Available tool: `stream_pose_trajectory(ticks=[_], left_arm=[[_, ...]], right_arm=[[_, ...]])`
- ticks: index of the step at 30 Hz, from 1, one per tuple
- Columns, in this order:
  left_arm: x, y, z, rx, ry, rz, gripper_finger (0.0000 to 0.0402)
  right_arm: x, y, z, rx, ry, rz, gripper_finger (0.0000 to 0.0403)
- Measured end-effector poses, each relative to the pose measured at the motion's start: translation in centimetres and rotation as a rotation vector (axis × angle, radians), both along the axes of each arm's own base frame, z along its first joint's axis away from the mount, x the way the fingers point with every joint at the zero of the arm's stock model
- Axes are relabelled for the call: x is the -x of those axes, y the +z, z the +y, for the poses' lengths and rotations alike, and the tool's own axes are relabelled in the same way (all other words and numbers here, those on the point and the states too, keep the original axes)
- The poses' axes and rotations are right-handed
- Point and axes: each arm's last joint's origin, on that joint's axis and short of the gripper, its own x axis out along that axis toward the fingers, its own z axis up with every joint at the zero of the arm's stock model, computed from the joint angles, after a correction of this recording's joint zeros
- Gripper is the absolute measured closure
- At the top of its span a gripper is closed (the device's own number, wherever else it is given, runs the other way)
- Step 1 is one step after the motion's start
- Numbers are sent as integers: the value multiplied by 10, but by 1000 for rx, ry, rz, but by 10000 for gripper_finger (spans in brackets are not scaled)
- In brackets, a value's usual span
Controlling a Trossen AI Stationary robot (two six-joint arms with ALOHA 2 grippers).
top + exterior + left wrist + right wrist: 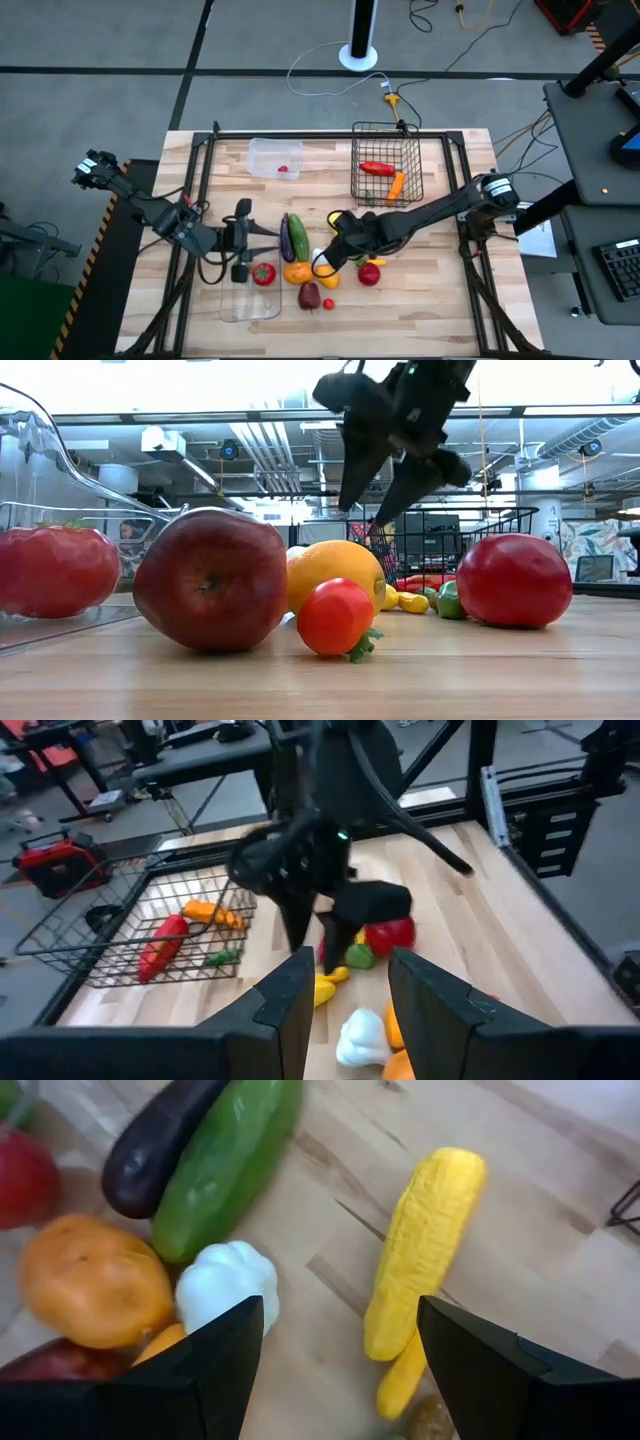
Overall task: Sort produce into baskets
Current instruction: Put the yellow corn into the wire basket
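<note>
The fruit and vegetables point(305, 265) lie in a bright heap mid-bench point(420, 300). The wire basket point(386, 163) holds a red pepper point(377, 168) and a carrot point(396, 185). The small tub point(274, 158) holds something red, maybe a tomato. The right gripper point(322, 262) hovers, fingers apart and empty; left gripper point(262, 240) fingers apart too.

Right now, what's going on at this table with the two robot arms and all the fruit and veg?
The robot is sorting produce into containers. The right gripper hangs open and empty over the pile in the middle of the table, above the white bulb and the yellow corn. The left gripper waits above the long clear tray, which holds a tomato. The wire basket already has a red pepper and a carrot; the small tub holds one small red piece.
</note>
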Motion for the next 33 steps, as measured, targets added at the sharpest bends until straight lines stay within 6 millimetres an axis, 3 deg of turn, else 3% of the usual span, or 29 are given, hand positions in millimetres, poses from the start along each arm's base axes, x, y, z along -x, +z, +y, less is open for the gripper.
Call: stream_pose_trajectory(ticks=[14, 23, 33], left_arm=[[0, 0, 1, -29, 29, 1, 287], [0, -1, 1, -27, 30, 2, 287], [0, -1, 1, -26, 30, 1, 287]], right_arm=[[-14, -33, -1, 45, -14, 89, 145], [-16, -41, -10, 89, -49, 113, 145], [-21, -71, -12, 107, -55, 191, 145]])
